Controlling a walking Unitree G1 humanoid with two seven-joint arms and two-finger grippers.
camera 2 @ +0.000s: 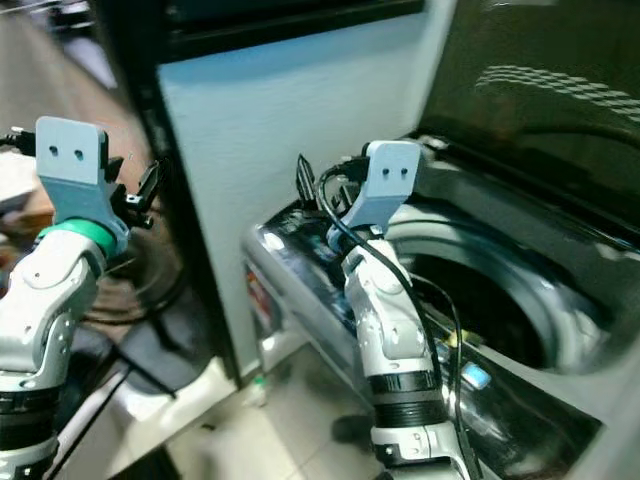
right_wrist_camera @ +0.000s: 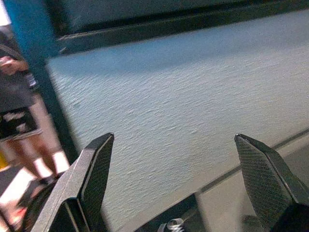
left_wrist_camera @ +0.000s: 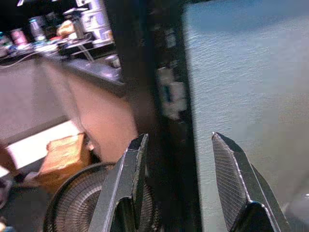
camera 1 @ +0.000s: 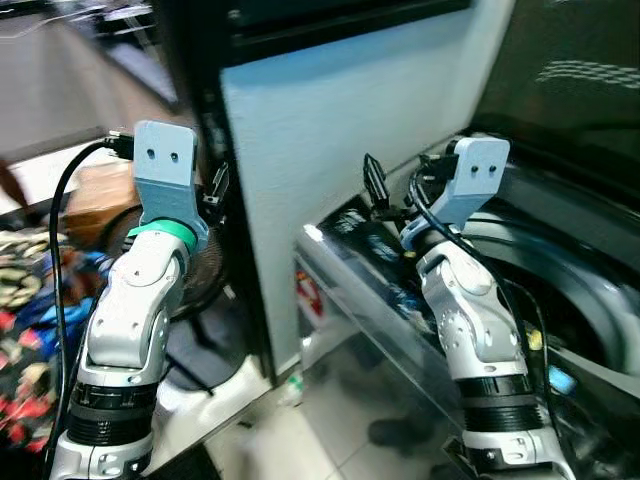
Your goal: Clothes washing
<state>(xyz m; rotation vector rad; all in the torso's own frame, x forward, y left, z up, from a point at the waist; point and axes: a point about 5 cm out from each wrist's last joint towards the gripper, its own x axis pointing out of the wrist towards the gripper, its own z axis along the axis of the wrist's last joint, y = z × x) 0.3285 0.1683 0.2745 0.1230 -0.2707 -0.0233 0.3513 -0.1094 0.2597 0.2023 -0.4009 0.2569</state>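
Right arm: silver, raised beside the washing machine (camera 2: 520, 330), its wrist over the machine's front left corner.
Right pincer (right_wrist_camera: 186, 169): fingers spread wide, nothing between them, aimed at a pale textured wall panel (camera 1: 330, 130).
Left arm: silver, raised at the panel's dark left edge.
Left pincer (left_wrist_camera: 178, 169): fingers apart, grasping nothing, pointed along that dark edge.
Washing machine: top-loading, lid up, round drum opening (camera 2: 480, 300) dark; any contents cannot be made out.
Clothes: patterned fabric heap (camera 1: 25, 320) low at the far left, well apart from the machine.
Fan (left_wrist_camera: 77, 208): round wire grille on the floor, below the left pincer.
Cardboard box (left_wrist_camera: 63, 154): just beside the fan.
Person: legs (right_wrist_camera: 19, 130) visible past the panel's edge.
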